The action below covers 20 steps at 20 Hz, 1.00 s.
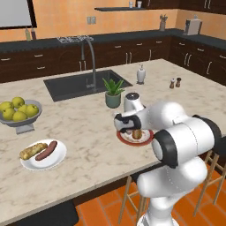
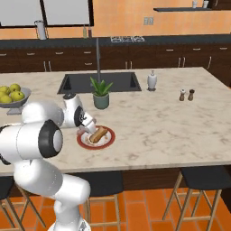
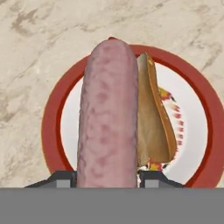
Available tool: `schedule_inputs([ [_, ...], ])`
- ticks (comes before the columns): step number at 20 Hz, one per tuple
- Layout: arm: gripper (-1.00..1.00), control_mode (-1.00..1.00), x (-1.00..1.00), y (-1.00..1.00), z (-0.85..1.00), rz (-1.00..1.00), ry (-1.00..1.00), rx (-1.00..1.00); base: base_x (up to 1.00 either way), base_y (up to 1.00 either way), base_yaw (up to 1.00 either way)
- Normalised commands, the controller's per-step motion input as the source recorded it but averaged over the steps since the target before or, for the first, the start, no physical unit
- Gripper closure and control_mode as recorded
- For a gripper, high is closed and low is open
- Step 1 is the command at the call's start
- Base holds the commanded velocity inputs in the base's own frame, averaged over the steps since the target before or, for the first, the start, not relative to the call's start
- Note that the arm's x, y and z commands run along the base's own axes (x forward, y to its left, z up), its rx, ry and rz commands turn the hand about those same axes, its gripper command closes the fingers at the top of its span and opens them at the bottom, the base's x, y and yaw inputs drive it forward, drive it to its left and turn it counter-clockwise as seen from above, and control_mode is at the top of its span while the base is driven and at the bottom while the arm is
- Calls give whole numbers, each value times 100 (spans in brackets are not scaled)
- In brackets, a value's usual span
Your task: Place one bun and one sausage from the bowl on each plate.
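Note:
My gripper is shut on a pinkish sausage and holds it just over the white plate with the red-brown rim. A brown bun lies on that plate right beside the sausage. From the base, the gripper hangs low over this plate near the counter's front edge. Far to the left, the plain white plate carries a bun and a dark sausage. The wide dark grey bowl is out of view.
A pedestal bowl of yellow-green apples stands at the left. A potted plant is just behind the gripper, in front of the sink. A soap dispenser and shakers stand farther right.

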Motion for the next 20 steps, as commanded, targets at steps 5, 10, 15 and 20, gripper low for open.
schedule_inputs([
  [5,-100,-100,43,0,-34,0,-6,-3,0,0,0],
  [10,-100,-100,10,0,5,0,0,0,0,0,0],
  [15,-100,-100,-2,-12,58,0,-1,5,0,0,0],
  [20,-100,-100,-69,-16,100,0,-19,2,0,0,0],
])
